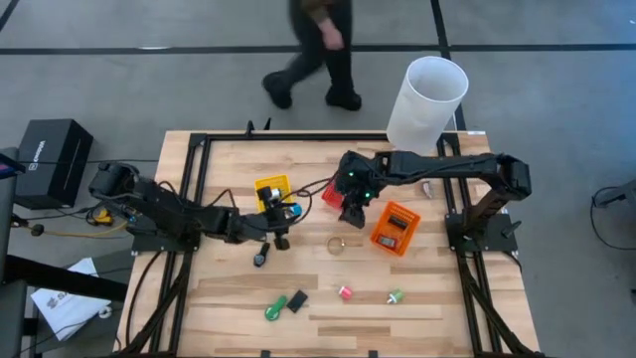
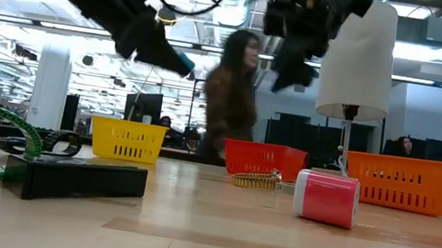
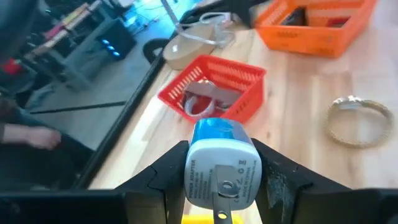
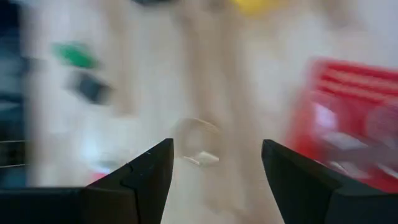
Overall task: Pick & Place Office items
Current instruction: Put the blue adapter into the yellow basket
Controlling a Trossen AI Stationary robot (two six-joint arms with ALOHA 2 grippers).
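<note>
While the left gripper (image 3: 217, 186) hangs just beside the yellow bin (image 1: 270, 187), toward the middle of the surface (image 1: 437, 298), its jaws are clamped on a small blue-and-white item (image 3: 221, 168) carried clear of the wood. The right gripper (image 4: 214, 168) hovers above the surface between the red bin (image 1: 333, 196) and the orange bin (image 1: 395, 228), jaws standing apart with nothing between them; a metal ring (image 1: 336, 245) lies on the wood just below it. Other office items sit nearer the front edge: a green piece (image 1: 275, 308) just beside a black piece (image 1: 297, 299), a small red piece (image 1: 345, 292) and a green-and-white piece (image 1: 395, 296). At the far right corner stands a tall white cylinder (image 1: 427, 99). Beyond the far edge, a person (image 1: 318, 50) is on the floor.
</note>
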